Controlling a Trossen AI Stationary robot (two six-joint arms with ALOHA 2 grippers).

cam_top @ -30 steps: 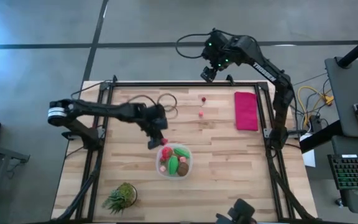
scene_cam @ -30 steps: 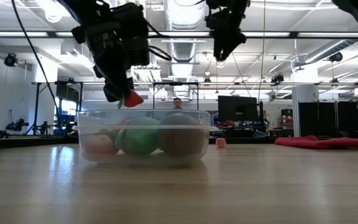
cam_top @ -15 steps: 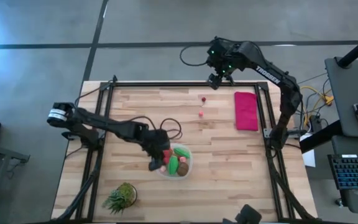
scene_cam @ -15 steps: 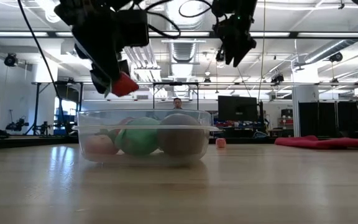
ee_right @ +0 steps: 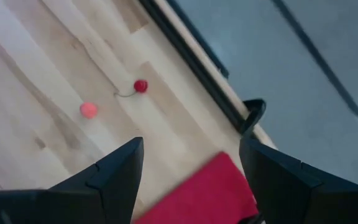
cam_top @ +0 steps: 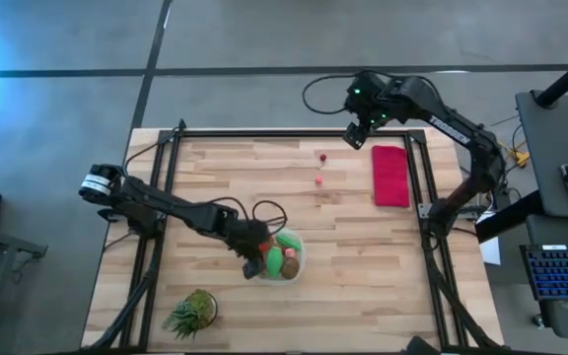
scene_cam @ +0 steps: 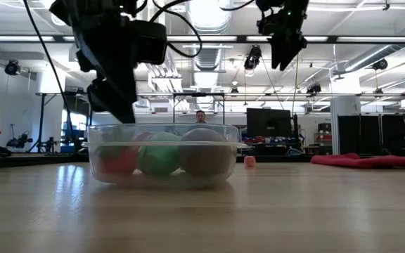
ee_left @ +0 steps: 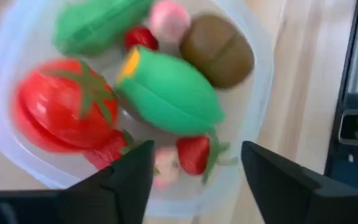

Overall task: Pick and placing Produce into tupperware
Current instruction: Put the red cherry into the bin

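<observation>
Change: a second ago the left gripper (cam_top: 252, 264) hung above the tub's rim with a small red piece pinched in its fingers; now it has dropped low over the tub (cam_top: 299, 264) and its fingers have parted, with nothing between them. The right gripper (cam_top: 355, 136) has swung from beyond the table's far edge toward the far right corner.
Left fingers: moderately apart in the left wrist view, empty, touching nothing that I can see; they sit straight over the tub's contents.
Just below the left fingers: a strawberry (ee_left: 194, 154) lies between the two tips, with the tomato (ee_left: 61, 112) to one side and a green piece (ee_left: 169, 90) just beyond.
Farther in the tub: a second green piece (ee_left: 95, 22), a pale pink piece (ee_left: 168, 18) and a brown piece (ee_left: 216, 50) lie past the first, all inside the clear wall.
Right fingers: held wide and empty, high above the table, over the far end of the red cloth (cam_top: 390, 176).
Remaining produce: two small berries, one red (cam_top: 321, 156) and one pink (cam_top: 319, 180), lie on the bare wood ahead of the right fingers and well below them.
Key relation: the berries are near the right fingers and well apart from the left ones, so I judge the right arm better placed; being round, they set no grip axis.
</observation>
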